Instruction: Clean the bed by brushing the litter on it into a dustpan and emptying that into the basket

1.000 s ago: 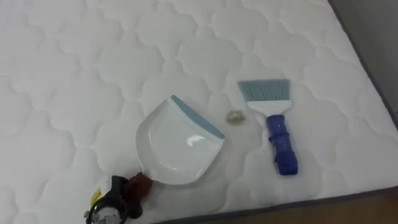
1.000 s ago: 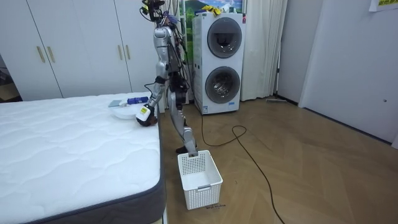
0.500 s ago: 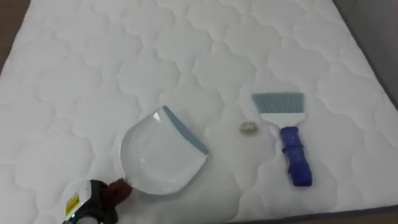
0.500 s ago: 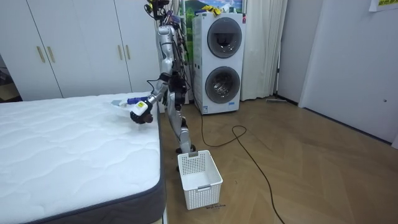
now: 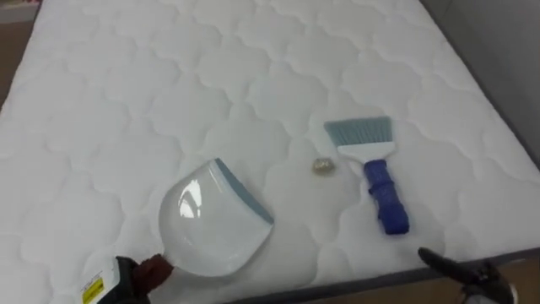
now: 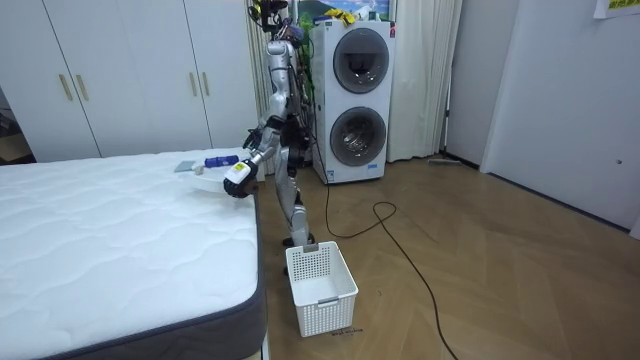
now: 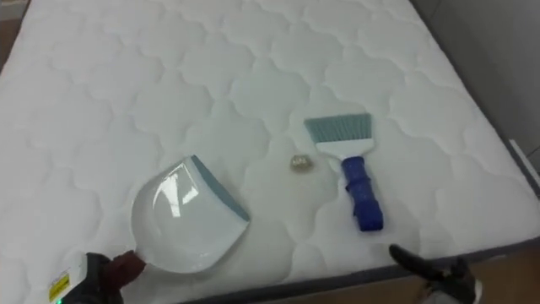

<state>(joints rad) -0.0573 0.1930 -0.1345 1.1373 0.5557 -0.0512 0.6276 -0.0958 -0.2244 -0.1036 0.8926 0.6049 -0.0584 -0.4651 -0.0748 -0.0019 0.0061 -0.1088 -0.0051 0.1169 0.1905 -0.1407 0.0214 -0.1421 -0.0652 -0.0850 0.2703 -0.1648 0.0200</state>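
Note:
A white dustpan [image 5: 211, 226] with a grey-blue lip lies on the white quilted mattress [image 5: 126, 93]. Its reddish handle is in my left hand [image 5: 118, 283], which is shut on it at the lower left. A small crumpled scrap [image 5: 323, 165] sits just right of the pan's lip. Right of the scrap lies a hand brush [image 5: 377, 173] with a blue handle and grey bristles pointing away from me. My right hand [image 5: 460, 268] comes in at the lower right, fingers stretched out, below the brush handle and apart from it. In the room view I stand at the bed's far corner.
The mattress's front edge runs along the bottom of the eye views and its right edge [image 5: 506, 93] drops to a grey side. In the room view a white slatted basket [image 6: 320, 285] stands on the wooden floor beside the bed, with stacked washing machines [image 6: 355, 90] behind me.
My right hand has come into view at the lower right. The dustpan has slid a little left and down with my left hand. The camera itself has shifted.

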